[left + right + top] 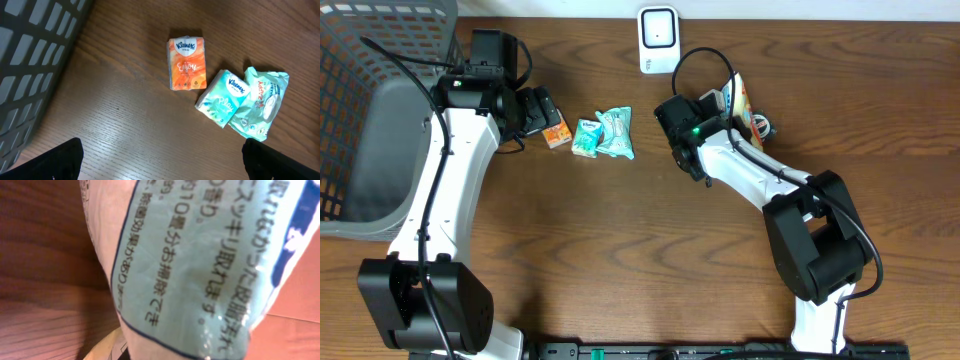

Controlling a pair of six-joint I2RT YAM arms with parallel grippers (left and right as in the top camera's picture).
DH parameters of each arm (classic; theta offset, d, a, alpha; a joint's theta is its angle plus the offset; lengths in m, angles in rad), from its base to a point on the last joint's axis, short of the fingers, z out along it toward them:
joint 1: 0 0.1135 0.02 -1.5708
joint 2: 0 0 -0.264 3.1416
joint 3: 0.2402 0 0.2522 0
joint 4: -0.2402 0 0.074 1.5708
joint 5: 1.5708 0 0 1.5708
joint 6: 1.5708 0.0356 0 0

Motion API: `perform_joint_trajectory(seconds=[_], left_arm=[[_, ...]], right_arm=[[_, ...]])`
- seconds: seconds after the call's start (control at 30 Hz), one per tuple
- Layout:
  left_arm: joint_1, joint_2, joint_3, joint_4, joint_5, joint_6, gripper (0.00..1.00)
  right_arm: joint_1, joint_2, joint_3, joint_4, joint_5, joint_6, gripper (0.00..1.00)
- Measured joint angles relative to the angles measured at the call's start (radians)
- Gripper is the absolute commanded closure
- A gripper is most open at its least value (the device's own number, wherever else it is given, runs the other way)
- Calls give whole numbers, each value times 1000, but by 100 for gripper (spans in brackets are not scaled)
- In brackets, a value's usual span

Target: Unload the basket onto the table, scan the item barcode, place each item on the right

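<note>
Glossy packet (190, 270) with pale-blue print sits clamped in my right claw (725, 103), at four o'clock from the white scanner (658, 40). At nine o'clock from it, my left claw (162, 162) hangs spread wide above the orange tissue pack (187, 63).

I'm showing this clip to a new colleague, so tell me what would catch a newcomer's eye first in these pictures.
The right hand grips a packet with Japanese print that fills the right wrist view, near the white scanner at the far edge of the table. In the middle lie an orange tissue pack, a teal tissue pack and a crumpled teal pouch. A grey basket sits at the left.
</note>
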Motion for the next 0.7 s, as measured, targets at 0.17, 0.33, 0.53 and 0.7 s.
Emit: perform_joint_trajectory(seconds=[0.17, 0.33, 0.53, 0.7], left_arm=[[0, 0, 0, 0, 0, 0, 0], [0, 0, 0, 0, 0, 0, 0], [0, 0, 0, 0, 0, 0, 0], [0, 0, 0, 0, 0, 0, 0]], right_arm=[[21, 0, 0, -47, -13, -28, 96], [23, 1, 0, -56, -192, -47, 67], [35, 1, 1, -56, -357, -45, 32], [63, 1, 29, -105, -421, -24, 29]])
